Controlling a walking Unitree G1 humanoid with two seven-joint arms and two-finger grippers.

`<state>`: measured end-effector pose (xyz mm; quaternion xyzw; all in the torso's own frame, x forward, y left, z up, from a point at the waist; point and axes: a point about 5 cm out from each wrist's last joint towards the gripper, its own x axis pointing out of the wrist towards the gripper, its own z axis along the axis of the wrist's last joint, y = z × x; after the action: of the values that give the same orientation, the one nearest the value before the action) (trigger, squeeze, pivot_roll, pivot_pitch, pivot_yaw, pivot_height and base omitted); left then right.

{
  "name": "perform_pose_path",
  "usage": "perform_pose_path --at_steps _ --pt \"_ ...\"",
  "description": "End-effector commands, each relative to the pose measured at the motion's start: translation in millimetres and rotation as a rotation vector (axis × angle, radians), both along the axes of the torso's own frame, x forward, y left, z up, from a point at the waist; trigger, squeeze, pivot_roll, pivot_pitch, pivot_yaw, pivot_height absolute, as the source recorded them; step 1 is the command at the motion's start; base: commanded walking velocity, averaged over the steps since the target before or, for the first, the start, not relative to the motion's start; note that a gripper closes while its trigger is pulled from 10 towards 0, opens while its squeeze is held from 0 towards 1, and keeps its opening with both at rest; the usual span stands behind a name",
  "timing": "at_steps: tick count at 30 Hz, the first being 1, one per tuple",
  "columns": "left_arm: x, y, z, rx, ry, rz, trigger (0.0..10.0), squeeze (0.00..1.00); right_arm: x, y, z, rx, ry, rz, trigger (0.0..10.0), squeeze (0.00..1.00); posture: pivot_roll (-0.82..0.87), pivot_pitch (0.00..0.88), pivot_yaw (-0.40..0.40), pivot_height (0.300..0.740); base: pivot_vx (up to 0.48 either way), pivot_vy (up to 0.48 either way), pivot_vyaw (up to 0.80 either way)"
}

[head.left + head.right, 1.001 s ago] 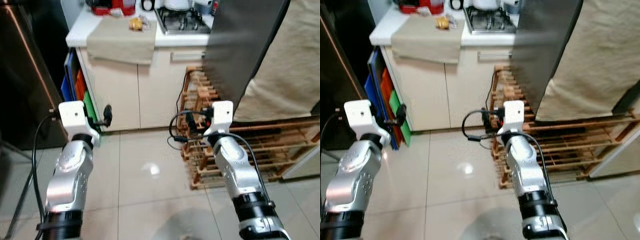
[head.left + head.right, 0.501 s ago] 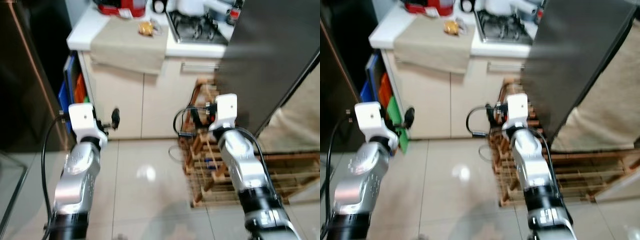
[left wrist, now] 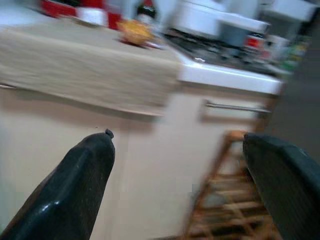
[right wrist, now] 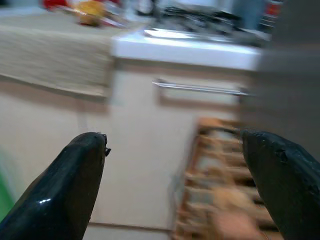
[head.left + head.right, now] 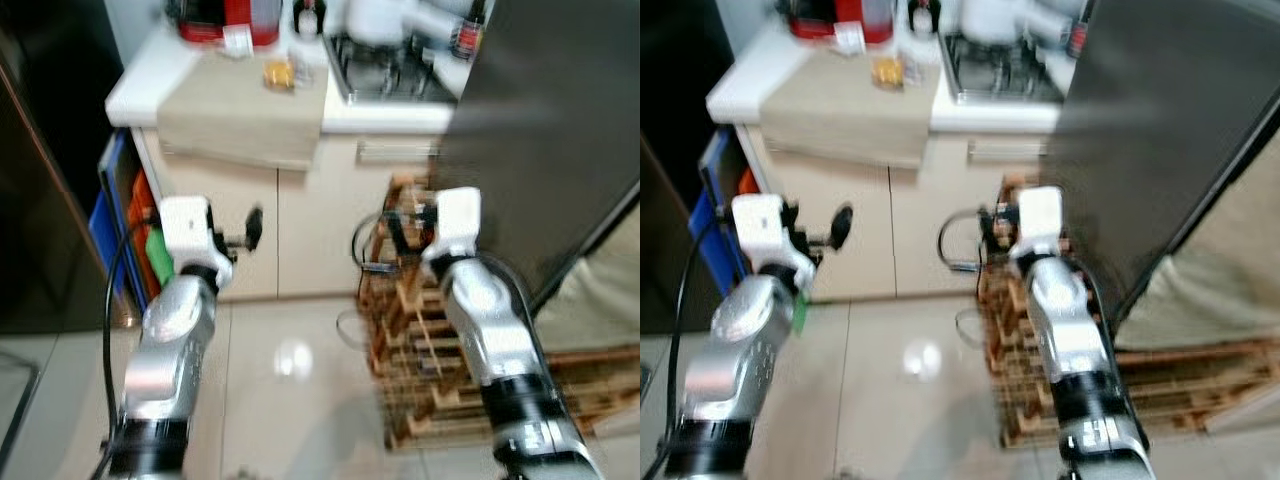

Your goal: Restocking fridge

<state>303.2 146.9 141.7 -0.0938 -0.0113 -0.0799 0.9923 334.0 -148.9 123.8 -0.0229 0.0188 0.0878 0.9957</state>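
- Left gripper (image 3: 180, 190) and right gripper (image 4: 175, 185) were held raised before the white desk (image 5: 135, 85), fingers spread wide, nothing gripped.
- A beige cloth (image 5: 240, 115) was draped over the desk edge.

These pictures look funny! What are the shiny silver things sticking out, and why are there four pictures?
The silver things are a robot's two arms. Two pictures come from cameras in its head, looking down at its left gripper and right gripper. The other two come from cameras on its wrists, so you see each gripper's black fingers spread wide apart, holding nothing. Ahead is a kitchen counter with a beige cloth hanging over its edge, a small yellow thing I can't make out, a red appliance and a stove. A wooden rack stands on the floor beside a big dark panel.
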Motion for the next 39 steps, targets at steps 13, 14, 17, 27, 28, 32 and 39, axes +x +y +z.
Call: perform_pose_path --at_steps 13,14,17,27,28,32,39 --pt "11.4 7.3 -5 0.072 0.051 0.045 10.0 0.0 -6.1 -35.3 11 0.095 -0.08 -0.232 10.0 0.0 -0.04 0.0 -0.038 0.74 0.0 0.416 -0.79" --pt "11.6 9.4 -7 0.082 0.065 0.059 10.0 0.0 -6.4 -35.9 10 0.096 -0.079 -0.236 10.0 0.0 -0.04 0.0 -0.039 0.74 0.0 0.0 -0.78" --pt "11.0 11.9 -8 0.082 0.077 0.069 10.0 0.0 -6.2 -36.4 8 0.101 -0.075 -0.241 10.0 0.0 -0.02 0.0 -0.042 0.74 0.0 0.0 -0.78" --pt "4.9 32.4 -8 0.146 0.058 0.09 10.0 0.0 -8.8 -31.3 -7 0.039 -0.025 -0.178 10.0 0.0 0.02 0.0 -0.08 0.74 0.0 0.0 -0.78" --pt "5.7 31.0 -8 0.135 0.058 0.098 10.0 0.0 -8.0 -30.9 -6 0.04 -0.025 -0.176 10.0 0.0 0.02 0.0 -0.08 0.74 0.0 0.0 -0.77" --pt "7.4 18.9 -6 0.136 0.04 0.072 10.0 0.0 -6.4 -32.1 -2 0.04 -0.043 -0.178 10.0 0.0 -0.01 0.0 -0.085 0.74 0.0 0.0 -0.77" --pt "8.1 11.5 -3 0.095 -0.005 0.044 10.0 0.0 -13.4 -38.7 -1 0.042 -0.05 -0.177 10.0 0.0 -0.05 0.0 -0.082 0.74 0.38 0.0 -0.77"
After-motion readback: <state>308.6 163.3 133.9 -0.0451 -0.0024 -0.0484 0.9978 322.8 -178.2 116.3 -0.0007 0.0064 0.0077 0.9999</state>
